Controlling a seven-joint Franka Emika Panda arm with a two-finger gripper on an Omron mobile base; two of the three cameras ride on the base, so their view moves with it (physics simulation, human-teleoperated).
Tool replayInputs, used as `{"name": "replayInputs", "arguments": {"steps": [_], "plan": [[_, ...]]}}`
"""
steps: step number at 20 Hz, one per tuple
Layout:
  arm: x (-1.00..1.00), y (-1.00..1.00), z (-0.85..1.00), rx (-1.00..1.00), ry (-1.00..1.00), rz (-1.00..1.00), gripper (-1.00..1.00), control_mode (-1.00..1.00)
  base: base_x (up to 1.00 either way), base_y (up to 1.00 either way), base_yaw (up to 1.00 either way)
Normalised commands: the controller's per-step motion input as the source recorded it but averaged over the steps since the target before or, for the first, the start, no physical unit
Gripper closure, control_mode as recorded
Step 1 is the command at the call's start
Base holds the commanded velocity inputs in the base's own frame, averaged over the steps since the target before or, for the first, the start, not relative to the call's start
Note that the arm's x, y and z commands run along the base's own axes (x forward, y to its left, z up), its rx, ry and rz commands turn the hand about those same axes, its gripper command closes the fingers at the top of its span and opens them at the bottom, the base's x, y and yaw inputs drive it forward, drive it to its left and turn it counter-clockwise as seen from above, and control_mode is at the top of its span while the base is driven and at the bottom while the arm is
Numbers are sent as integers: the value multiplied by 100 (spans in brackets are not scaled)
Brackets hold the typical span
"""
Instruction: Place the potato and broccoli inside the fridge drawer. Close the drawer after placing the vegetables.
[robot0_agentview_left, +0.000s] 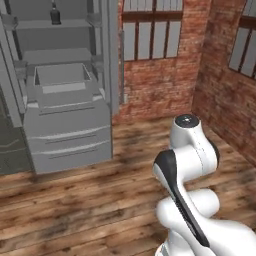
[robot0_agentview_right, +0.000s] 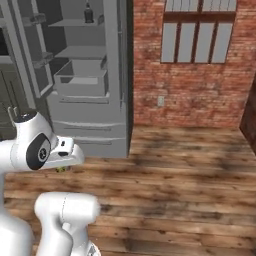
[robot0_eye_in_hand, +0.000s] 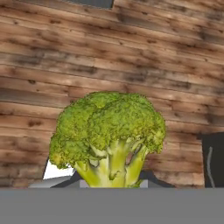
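The broccoli (robot0_eye_in_hand: 109, 131) looms large in the hand view, bumpy green head up and yellow-green stalk down between my fingers, with the wooden floor behind it. In the right base view it is a small green speck (robot0_agentview_right: 61, 169) under my hand. My gripper (robot0_agentview_right: 63, 165) is shut on it, hanging above the floor in front of the fridge. The fridge drawer (robot0_agentview_left: 62, 80) (robot0_agentview_right: 82, 80), a light-grey box, stands pulled out at mid height inside the open fridge. The potato is out of view.
Below the drawer are flat grooved grey drawer fronts (robot0_agentview_left: 67, 140). A dark bottle (robot0_agentview_left: 55, 14) stands on an upper fridge shelf. The fridge's edge (robot0_agentview_right: 124, 75) meets a brick wall (robot0_agentview_right: 195, 90) with windows. Wooden floor (robot0_agentview_left: 90, 200) lies between me and the fridge.
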Motion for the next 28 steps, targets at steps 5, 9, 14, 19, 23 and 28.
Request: {"name": "replayInputs", "arguments": {"steps": [5,9,14,19,23,28], "plan": [[0,0,0,0,0,0,100,100,100,50,9],[0,0,0,0,0,0,100,100,94,67,0],[0,0,0,0,0,0,100,100,79,86,-2],[0,0,0,0,0,0,100,100,72,94,-7],[0,0,0,0,0,0,100,100,74,47,0],[0,0,0,0,0,0,100,100,76,5,0]]}}
